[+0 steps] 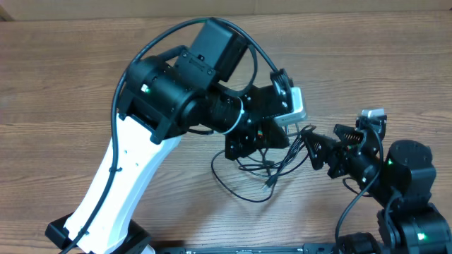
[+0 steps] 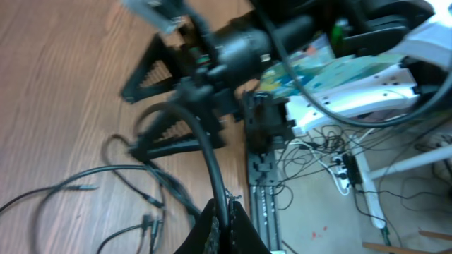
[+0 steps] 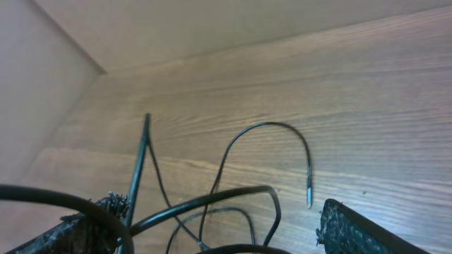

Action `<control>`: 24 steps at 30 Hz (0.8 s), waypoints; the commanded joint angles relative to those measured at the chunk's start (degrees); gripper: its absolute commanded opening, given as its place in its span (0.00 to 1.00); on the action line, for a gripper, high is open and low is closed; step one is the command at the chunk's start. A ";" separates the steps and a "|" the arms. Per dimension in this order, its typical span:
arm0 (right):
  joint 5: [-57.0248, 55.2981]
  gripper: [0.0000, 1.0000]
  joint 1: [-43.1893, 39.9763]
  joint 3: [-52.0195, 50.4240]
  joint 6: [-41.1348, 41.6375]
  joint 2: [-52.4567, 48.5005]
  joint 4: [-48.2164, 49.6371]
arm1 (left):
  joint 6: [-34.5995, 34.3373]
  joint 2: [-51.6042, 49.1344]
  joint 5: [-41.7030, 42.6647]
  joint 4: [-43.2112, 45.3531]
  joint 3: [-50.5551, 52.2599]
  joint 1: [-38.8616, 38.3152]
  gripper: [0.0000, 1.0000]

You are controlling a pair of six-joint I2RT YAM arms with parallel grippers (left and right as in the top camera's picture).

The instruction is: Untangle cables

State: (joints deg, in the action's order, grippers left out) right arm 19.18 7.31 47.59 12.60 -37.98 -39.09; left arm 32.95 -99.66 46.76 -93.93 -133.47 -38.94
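The cables (image 1: 263,168) are thin black cords hanging in loose tangled loops above the wooden table between the two arms. My left gripper (image 1: 282,137) reaches into the tangle from above. In the left wrist view its jaws (image 2: 226,215) are shut on one black cable (image 2: 205,144) that arcs up and away from the tips. My right gripper (image 1: 321,147) stands just right of the tangle, open. In the right wrist view several cable loops (image 3: 212,201) run between its fingers (image 3: 353,226) without being pinched, and a free plug end (image 3: 308,194) hangs above the wood.
The wooden table (image 1: 85,77) stretches bare to the left and back. The left arm's white base (image 1: 113,190) fills the front left. Past the table edge, the left wrist view shows a black rail (image 2: 263,190) and floor wiring (image 2: 339,166).
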 commanded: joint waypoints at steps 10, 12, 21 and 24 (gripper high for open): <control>-12.85 0.92 -0.02 1.27 0.90 -3.67 5.53 | 0.04 -0.37 1.07 -2.86 0.13 -3.96 0.04; -17.49 0.93 -0.02 1.27 0.87 -3.67 6.51 | -0.44 -0.37 1.16 -2.86 0.13 -4.02 0.04; -36.70 1.00 -0.02 1.27 0.20 -3.67 12.35 | -0.39 -0.37 1.03 -2.86 0.13 -4.20 0.04; -36.74 1.00 -0.02 1.27 -3.85 -3.67 15.32 | -0.44 -0.37 0.46 -2.86 0.13 -4.20 0.04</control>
State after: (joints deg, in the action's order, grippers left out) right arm -8.51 7.75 47.64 11.70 -41.41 -25.21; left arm 32.93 -100.82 45.17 -95.83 -133.43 -42.41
